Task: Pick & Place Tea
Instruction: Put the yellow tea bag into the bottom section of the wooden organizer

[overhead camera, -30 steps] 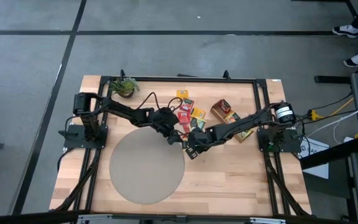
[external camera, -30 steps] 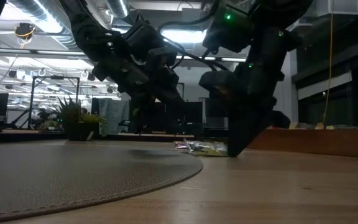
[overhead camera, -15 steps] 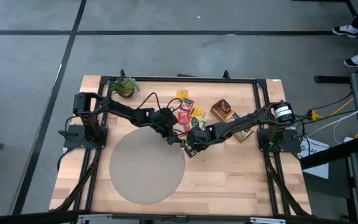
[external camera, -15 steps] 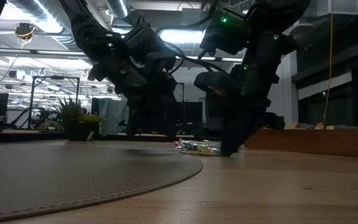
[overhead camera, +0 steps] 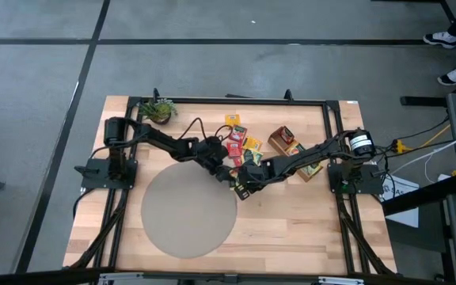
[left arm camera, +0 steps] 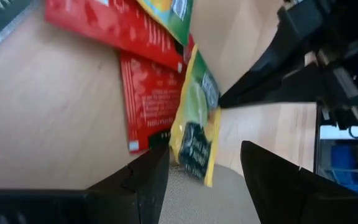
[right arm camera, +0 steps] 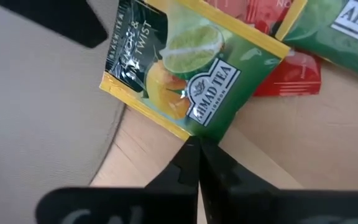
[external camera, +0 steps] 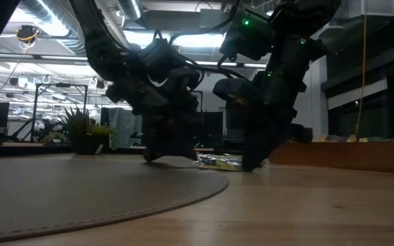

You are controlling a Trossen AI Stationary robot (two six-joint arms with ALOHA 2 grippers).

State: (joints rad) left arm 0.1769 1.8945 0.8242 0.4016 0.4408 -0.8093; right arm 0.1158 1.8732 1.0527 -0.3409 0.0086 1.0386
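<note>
1. Nearest to us in the low view lies a round mat (external camera: 81,188), flat on the wooden table (external camera: 306,205); we see no sachets resting on its open surface.

2. Just past the mat's far edge, both arms meet low over the table. Our right gripper (right arm camera: 194,163) has its fingers pressed together, pinching one corner of a green sachet (right arm camera: 185,74) (a lime and an orange are printed on it). The sachet hangs partly over the mat's edge.

3. Our left gripper (left arm camera: 204,180) faces that same green sachet (left arm camera: 197,124) from the other side. Its fingers are spread wide, one on each side of the sachet, and they do not grip it.

4. Behind the green sachet, more tea (overhead camera: 240,141) lies in a loose heap on the bare wood, red, yellow and green packets overlapping. In the left wrist view, a red sachet (left arm camera: 145,106) lies flat right beside the green one.

5. Farther right on the table stands a wooden tray (overhead camera: 295,154). Some packets show on it, though we cannot tell which compartments they fill.

6. At the far left corner sits a small plant (overhead camera: 158,109), well apart from the work.

7. We judge the task to be at an early or middle stage: one sachet is in hand, seemingly about to pass between grippers, and most of the heap is not yet sorted.
</note>
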